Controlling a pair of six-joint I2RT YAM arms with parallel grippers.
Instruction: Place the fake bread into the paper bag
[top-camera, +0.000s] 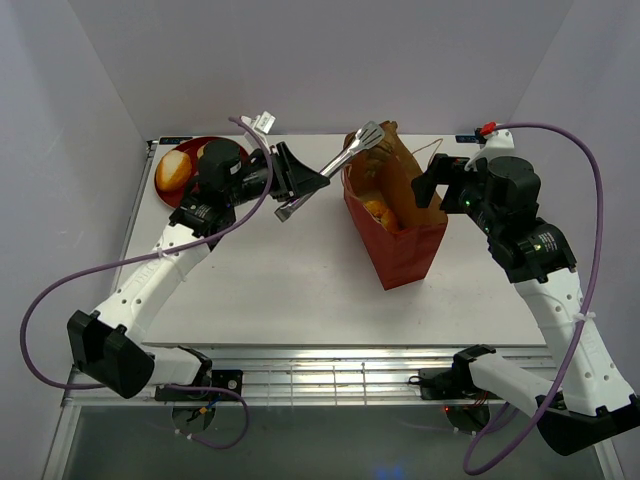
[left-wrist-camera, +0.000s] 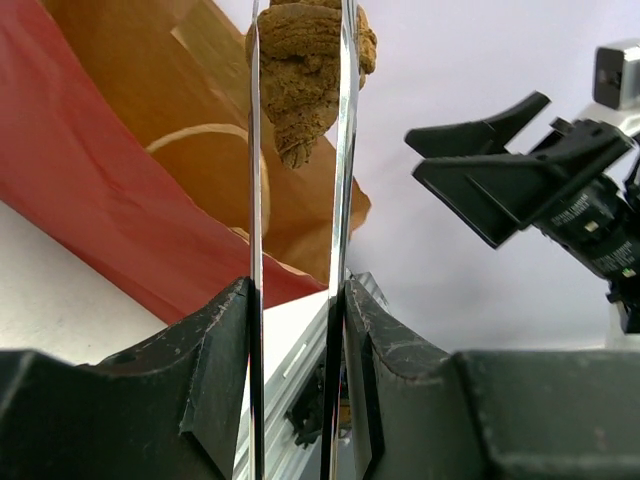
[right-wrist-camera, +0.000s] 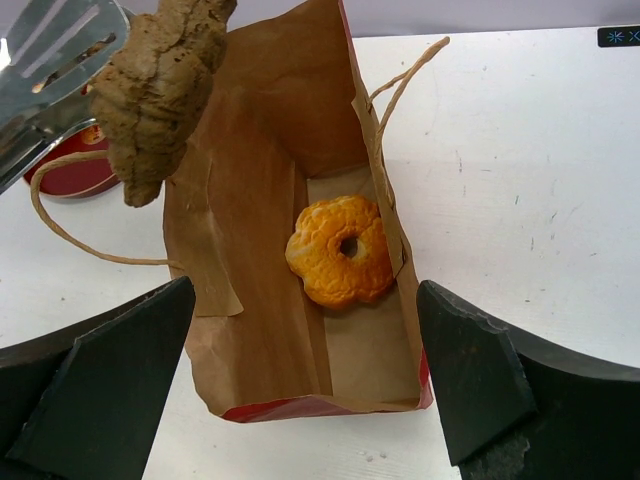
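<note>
My left gripper (top-camera: 300, 178) is shut on metal tongs (top-camera: 345, 160). In the left wrist view the tongs (left-wrist-camera: 255, 200) pinch a dark brown bread piece (left-wrist-camera: 305, 70) at their tips, my own jaws (left-wrist-camera: 297, 300) pressed on both blades. The piece (right-wrist-camera: 155, 80) hangs over the far left rim of the open paper bag (right-wrist-camera: 250, 250). An orange ridged bun (right-wrist-camera: 340, 250) lies on the bag's floor. The bag (top-camera: 400, 240) stands upright. My right gripper (top-camera: 430, 185) is open and empty, just right of the bag's top; its jaws (right-wrist-camera: 305, 370) are at the bag's right rim.
A round red plate (top-camera: 172, 196) at the back left holds a golden oval roll (top-camera: 173, 170). The left arm's forearm covers part of the plate. The bag's string handles (right-wrist-camera: 400, 90) hang loose over both sides. A purple cable arcs above each arm.
</note>
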